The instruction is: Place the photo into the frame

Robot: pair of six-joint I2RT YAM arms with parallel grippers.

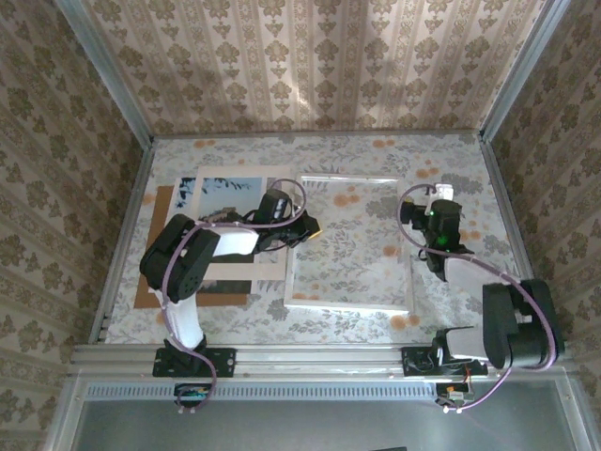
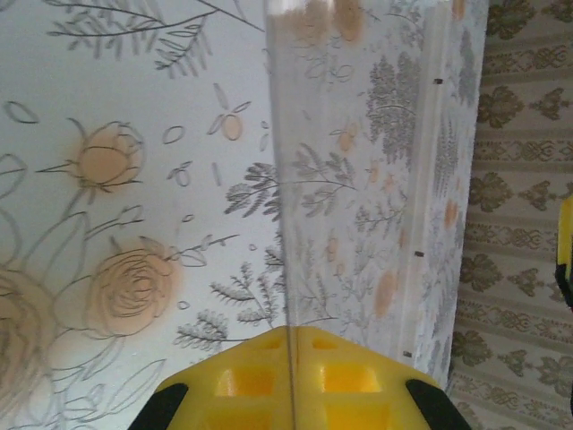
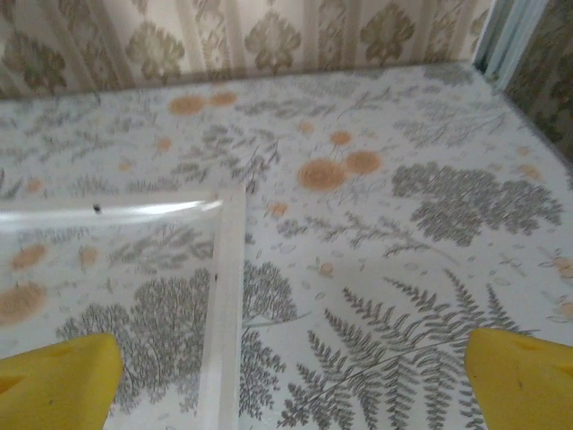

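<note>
The frame [image 1: 349, 246], white-edged with a clear pane, lies in the middle of the table. My left gripper [image 1: 306, 228] is shut on its left edge. In the left wrist view that thin edge runs straight up from between the yellow fingers [image 2: 242, 376] of my left gripper [image 2: 294, 358], with the frame's pane [image 2: 358, 179] to the right. The photo [image 1: 231, 186] lies at the back left, its pale blue sky showing and the rest partly hidden under my left arm. My right gripper [image 1: 439, 194] stands open over the table beside the frame's far right corner [image 3: 226, 269]. Nothing is between the right gripper's [image 3: 291, 385] fingers.
A wide white mat [image 1: 272, 268] and a brown board [image 1: 150, 282] lie stacked at the left with the photo. Metal rails and patterned walls close in the table on all sides. Bare flowered tabletop [image 1: 451, 282] lies right of the frame.
</note>
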